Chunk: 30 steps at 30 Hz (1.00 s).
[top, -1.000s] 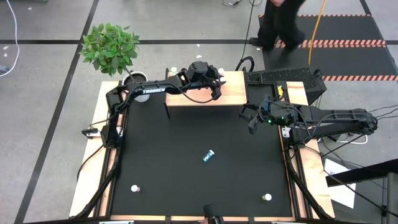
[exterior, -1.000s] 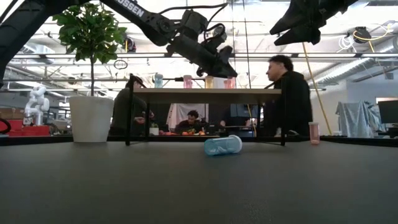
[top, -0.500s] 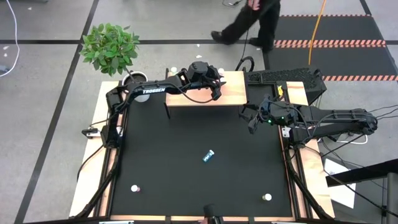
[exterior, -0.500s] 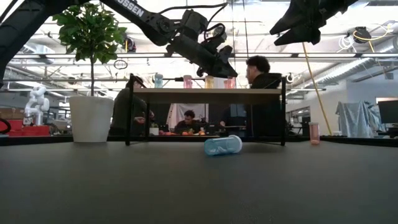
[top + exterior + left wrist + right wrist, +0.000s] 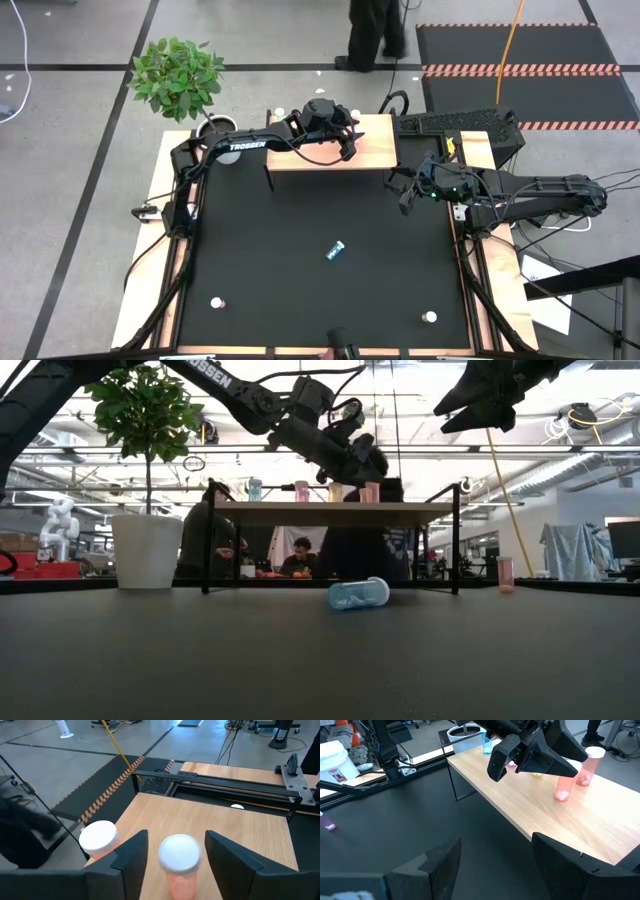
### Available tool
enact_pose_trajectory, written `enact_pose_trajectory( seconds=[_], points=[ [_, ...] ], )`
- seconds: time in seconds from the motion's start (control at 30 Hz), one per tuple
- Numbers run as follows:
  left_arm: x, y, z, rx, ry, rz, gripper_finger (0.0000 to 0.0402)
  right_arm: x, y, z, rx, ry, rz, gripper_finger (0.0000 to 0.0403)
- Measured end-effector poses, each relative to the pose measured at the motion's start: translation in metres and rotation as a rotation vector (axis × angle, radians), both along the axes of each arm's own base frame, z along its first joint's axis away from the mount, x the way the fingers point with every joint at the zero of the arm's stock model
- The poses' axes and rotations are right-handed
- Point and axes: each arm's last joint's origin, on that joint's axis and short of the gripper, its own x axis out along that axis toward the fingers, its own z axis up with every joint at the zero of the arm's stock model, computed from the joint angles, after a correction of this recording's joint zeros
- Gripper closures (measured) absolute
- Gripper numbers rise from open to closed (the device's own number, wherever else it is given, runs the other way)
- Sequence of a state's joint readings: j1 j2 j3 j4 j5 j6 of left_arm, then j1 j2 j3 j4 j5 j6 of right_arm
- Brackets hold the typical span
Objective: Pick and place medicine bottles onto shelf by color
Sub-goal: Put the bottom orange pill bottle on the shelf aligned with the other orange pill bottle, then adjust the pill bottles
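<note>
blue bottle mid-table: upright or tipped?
Tipped. The blue bottle lies on its side on the table, its white cap pointing sideways.

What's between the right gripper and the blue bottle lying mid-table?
Nothing visible. The right gripper hangs over the table's right side, and only bare black tabletop lies between it and the blue bottle. The left gripper is off over the shelf.

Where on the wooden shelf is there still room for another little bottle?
The shelf is bare along its near edge and at the end past the pink bottles, seen from the right wrist. It is crowded along the back, where the left gripper straddles a pink bottle beside another.
</note>
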<state>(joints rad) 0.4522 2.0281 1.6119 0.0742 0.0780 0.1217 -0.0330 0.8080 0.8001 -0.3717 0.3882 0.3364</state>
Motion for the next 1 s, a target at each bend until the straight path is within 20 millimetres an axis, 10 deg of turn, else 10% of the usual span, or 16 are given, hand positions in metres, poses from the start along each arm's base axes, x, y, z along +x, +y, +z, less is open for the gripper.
enact_pose_trajectory(
  seconds=[0.37,0.7,1.0],
  points=[
    [-0.004,-0.003,0.010,0.014,-0.007,-0.006,0.0171,0.000,0.000,0.000,0.001,0.000,0.002,0.0163],
    [-0.028,-0.029,0.070,0.031,-0.085,-0.029,0.0172,0.004,-0.002,0.007,-0.019,-0.073,0.015,0.0163],
    [-0.078,-0.047,0.129,0.090,-0.081,0.087,0.0172,0.048,-0.035,-0.012,-0.108,0.004,0.020,0.0181]
  ],
)
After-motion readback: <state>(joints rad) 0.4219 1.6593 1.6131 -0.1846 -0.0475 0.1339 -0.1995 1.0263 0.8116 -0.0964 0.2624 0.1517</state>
